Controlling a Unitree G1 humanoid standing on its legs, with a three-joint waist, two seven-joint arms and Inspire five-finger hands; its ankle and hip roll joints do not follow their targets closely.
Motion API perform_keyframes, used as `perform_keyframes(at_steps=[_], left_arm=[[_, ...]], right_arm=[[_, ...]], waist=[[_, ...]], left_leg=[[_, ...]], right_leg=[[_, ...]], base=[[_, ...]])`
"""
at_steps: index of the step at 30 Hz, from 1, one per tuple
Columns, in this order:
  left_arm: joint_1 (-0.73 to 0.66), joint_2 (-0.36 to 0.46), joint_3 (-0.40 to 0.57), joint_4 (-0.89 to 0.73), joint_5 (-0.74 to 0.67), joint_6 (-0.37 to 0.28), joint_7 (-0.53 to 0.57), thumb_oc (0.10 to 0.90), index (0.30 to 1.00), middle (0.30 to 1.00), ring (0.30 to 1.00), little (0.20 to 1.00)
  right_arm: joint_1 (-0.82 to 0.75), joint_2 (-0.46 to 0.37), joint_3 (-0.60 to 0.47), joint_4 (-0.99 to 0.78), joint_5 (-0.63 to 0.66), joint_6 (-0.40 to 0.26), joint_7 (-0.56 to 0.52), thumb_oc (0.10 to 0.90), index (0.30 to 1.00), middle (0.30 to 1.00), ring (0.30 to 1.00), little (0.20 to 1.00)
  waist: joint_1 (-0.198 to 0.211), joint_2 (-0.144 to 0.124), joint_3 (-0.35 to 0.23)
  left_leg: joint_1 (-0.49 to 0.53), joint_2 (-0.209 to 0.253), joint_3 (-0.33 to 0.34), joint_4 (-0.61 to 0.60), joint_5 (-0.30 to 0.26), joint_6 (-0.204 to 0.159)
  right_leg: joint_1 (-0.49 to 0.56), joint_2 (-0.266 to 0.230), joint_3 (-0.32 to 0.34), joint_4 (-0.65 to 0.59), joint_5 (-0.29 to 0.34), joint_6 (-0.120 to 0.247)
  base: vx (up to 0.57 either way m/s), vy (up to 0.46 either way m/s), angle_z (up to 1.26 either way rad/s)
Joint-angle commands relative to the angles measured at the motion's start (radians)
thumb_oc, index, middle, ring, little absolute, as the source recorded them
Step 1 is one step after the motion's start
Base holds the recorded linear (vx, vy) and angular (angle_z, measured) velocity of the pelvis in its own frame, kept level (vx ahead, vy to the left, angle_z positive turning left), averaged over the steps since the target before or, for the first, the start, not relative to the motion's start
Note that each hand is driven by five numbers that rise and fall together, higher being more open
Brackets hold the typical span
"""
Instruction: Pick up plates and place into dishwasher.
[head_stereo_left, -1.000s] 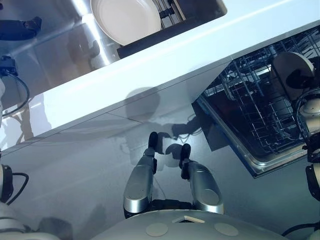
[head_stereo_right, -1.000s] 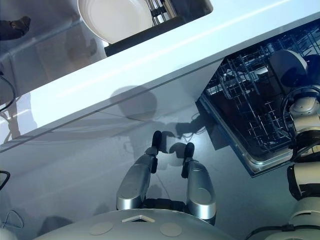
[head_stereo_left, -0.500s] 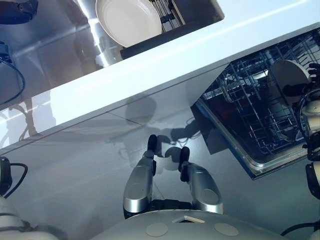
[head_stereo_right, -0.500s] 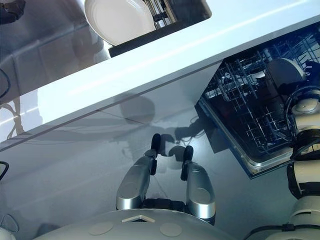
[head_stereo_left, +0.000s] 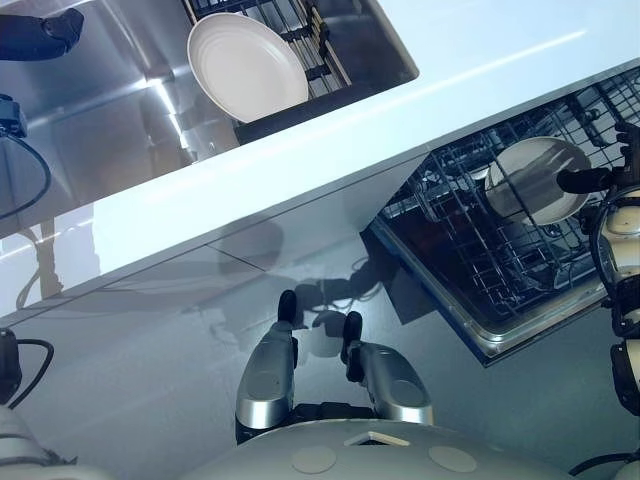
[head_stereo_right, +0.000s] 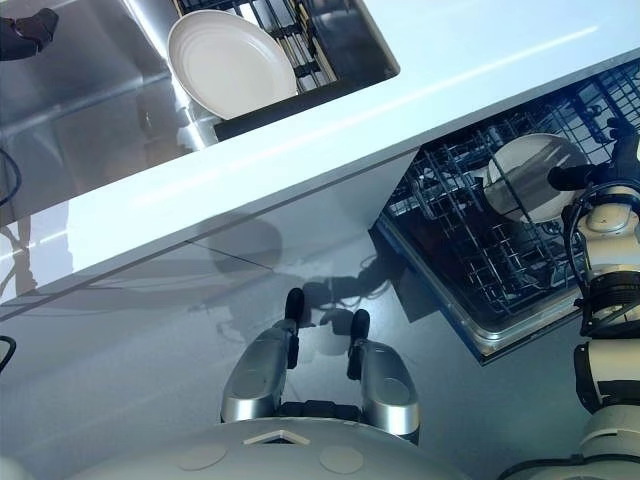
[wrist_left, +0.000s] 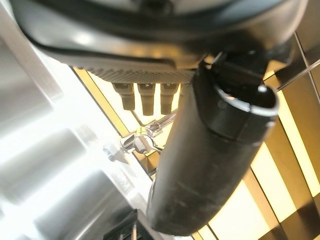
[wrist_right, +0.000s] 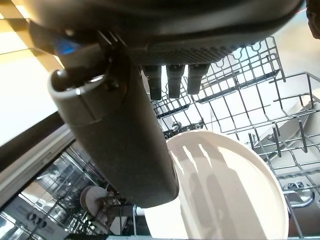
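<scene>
A white plate (head_stereo_left: 245, 65) leans in a black dish rack (head_stereo_left: 300, 25) inside the steel sink (head_stereo_left: 110, 110). My left hand (head_stereo_left: 40, 35) hovers over the sink basin well to the left of that plate, fingers straight and holding nothing, as the left wrist view shows of the hand (wrist_left: 210, 160). A second white plate (head_stereo_left: 530, 180) stands tilted among the tines of the open dishwasher's lower rack (head_stereo_left: 470, 260). My right hand (head_stereo_left: 600, 180) is at this plate's right edge; in the right wrist view its thumb (wrist_right: 120, 140) and straight fingers lie beside the plate (wrist_right: 230, 200), casting shadows on its face.
The white countertop (head_stereo_left: 300, 160) runs diagonally between the sink and the dishwasher. The pulled-out rack's metal front edge (head_stereo_left: 520, 335) juts over the grey floor. More wire tines and baskets surround the plate (wrist_right: 250, 80).
The camera has shifted. My right hand let go of the plate and rose, leaving it in the dishwasher rack, where it now stands between the tines. The left hand has stayed over the sink.
</scene>
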Motion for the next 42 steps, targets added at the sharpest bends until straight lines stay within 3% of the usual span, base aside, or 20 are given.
perform_keyframes(at_steps=[1,8,15,21,24,26,30,35,42], left_arm=[[0.088,-0.001,0.089,-0.057,-0.002,-0.086,0.016,0.800,0.900,0.900,0.900,0.900],[0.128,-0.040,0.092,-0.080,0.081,-0.098,0.016,0.800,0.900,0.900,0.900,0.900],[0.109,-0.008,0.049,-0.072,0.228,-0.051,-0.022,0.800,0.900,0.900,0.900,0.900],[0.123,0.068,0.050,-0.052,0.475,-0.069,-0.007,0.800,0.900,0.900,0.900,0.900],[0.142,0.150,0.052,-0.030,0.742,-0.113,0.090,0.800,0.900,0.900,0.900,0.900],[0.156,0.218,0.054,-0.020,0.931,-0.142,0.166,0.800,0.900,0.900,0.900,0.900],[0.214,0.322,0.062,-0.009,1.126,-0.174,0.225,0.800,0.900,0.900,0.900,0.900],[0.355,0.395,0.109,-0.100,1.157,-0.162,0.174,0.800,0.900,0.900,0.900,0.900],[0.552,0.387,0.204,-0.211,1.195,-0.152,0.092,0.800,0.900,0.900,0.900,0.900]], right_arm=[[0.077,-0.048,-0.023,-0.061,0.046,-0.092,-0.007,0.800,0.900,0.900,0.900,0.900],[0.099,0.001,-0.096,-0.249,0.242,-0.173,0.016,0.800,0.900,0.900,0.900,0.900],[0.164,0.044,-0.150,-0.445,0.220,-0.257,0.028,0.800,0.900,0.900,0.900,0.900],[0.268,0.089,-0.179,-0.593,0.235,-0.318,0.107,0.800,0.900,0.900,0.900,0.900],[0.331,0.113,-0.184,-0.633,0.251,-0.335,0.170,0.800,0.900,0.900,0.900,0.900],[0.361,0.120,-0.178,-0.635,0.247,-0.343,0.195,0.800,0.900,0.900,0.900,0.900],[0.399,0.132,-0.150,-0.615,0.270,-0.351,0.217,0.800,0.900,0.900,0.900,0.900],[0.409,0.153,-0.112,-0.624,0.355,-0.334,0.225,0.800,0.900,0.900,0.900,0.900],[0.422,0.219,-0.100,-0.697,0.463,-0.370,0.230,0.800,0.900,0.900,0.900,0.900]], waist=[[-0.039,0.037,-0.265],[-0.075,0.041,-0.306],[-0.126,0.049,-0.338],[-0.164,0.058,-0.355],[-0.180,0.066,-0.359],[-0.183,0.069,-0.360],[-0.176,0.073,-0.363],[-0.155,0.078,-0.359],[-0.140,0.081,-0.351]], left_leg=[[0.060,-0.008,0.059,-0.094,-0.059,-0.030],[0.117,-0.016,0.094,-0.123,-0.069,-0.021],[0.158,-0.033,0.139,-0.122,-0.096,-0.007],[0.180,-0.044,0.183,-0.140,-0.106,0.006],[0.192,-0.050,0.202,-0.155,-0.108,0.015],[0.194,-0.051,0.211,-0.162,-0.108,0.020],[0.194,-0.052,0.220,-0.166,-0.104,0.022],[0.193,-0.052,0.211,-0.167,-0.101,0.024],[0.193,-0.054,0.198,-0.164,-0.104,0.029]], right_leg=[[0.039,0.031,-0.009,0.011,-0.093,0.038],[0.058,0.014,0.009,0.000,-0.078,0.064],[0.055,-0.004,0.033,-0.014,-0.046,0.100],[0.044,-0.009,0.047,-0.022,-0.026,0.126],[0.035,-0.013,0.054,-0.014,-0.014,0.141],[0.029,-0.016,0.054,-0.008,-0.006,0.148],[0.026,-0.020,0.048,-0.010,0.004,0.155],[0.032,-0.017,0.035,-0.019,0.003,0.153],[0.033,-0.013,0.024,-0.011,0.000,0.153]], base=[[-0.02,0.128,-0.12],[-0.08,0.165,-0.15],[-0.09,0.192,-0.21],[-0.05,0.143,-0.35],[-0.03,0.111,-0.38],[-0.03,0.065,-0.33],[-0.02,0.023,-0.10],[-0.02,0.002,-0.05],[-0.01,-0.002,0.04]])
